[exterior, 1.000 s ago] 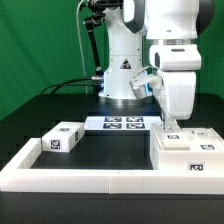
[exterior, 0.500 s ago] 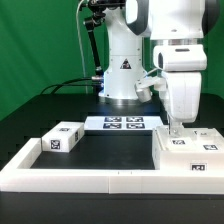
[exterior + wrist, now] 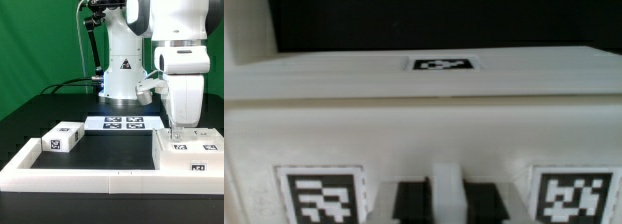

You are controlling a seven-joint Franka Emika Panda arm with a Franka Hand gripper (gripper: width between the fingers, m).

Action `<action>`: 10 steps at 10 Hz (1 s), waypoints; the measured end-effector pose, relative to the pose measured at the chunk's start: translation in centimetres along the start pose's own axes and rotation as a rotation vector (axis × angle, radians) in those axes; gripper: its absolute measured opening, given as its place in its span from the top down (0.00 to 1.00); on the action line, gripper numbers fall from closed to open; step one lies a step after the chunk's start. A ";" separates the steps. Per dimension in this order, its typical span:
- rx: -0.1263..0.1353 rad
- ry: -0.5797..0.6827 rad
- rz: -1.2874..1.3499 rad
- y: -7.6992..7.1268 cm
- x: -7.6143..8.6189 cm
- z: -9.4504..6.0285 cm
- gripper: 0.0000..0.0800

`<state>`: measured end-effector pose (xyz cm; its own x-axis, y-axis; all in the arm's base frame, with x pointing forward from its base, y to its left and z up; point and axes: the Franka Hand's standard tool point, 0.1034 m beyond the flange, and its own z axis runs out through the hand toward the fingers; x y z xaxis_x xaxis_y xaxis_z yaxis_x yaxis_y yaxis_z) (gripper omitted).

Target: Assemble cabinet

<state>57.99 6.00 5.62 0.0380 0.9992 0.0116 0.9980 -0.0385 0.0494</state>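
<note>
1. Over the past second I have slid toward the exterior view's right. My gripper [image 3: 178,127] now hangs further in over the large cabinet block [image 3: 186,152], not by its edge on the exterior view's left.
2. My tips are low, right at the block's top face. I cannot tell whether they touch it or sit just above.
3. My fingers are nearly closed. The exterior view shows them only as one pale stub, but the wrist view shows them closed on a thin white piece.
4. The block fills the wrist view. It shows one tag [image 3: 439,64] on its front side and two tags [image 3: 322,196] on its top face. Between those two, my dark finger pads grip a narrow white strip [image 3: 441,195].
5. The cabinet block sits at the exterior view's right, against the low border wall [image 3: 90,180].
6. The small block [image 3: 60,139] lies at the exterior view's left, well apart from me and unmoved. Its tags face up and forward.
7. The marker board [image 3: 123,123] lies flat on the black table [image 3: 110,150], further back between the two blocks.
</note>
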 end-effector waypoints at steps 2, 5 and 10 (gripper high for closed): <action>-0.001 0.000 -0.002 0.0 0.0 -0.1 0.80; -0.002 -0.002 -0.043 0.0 -0.3 -0.1 0.46; -0.004 -0.020 -0.127 -2.5 -0.6 -0.7 0.02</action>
<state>55.39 5.50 6.24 -0.0873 0.9961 -0.0153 0.9947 0.0880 0.0533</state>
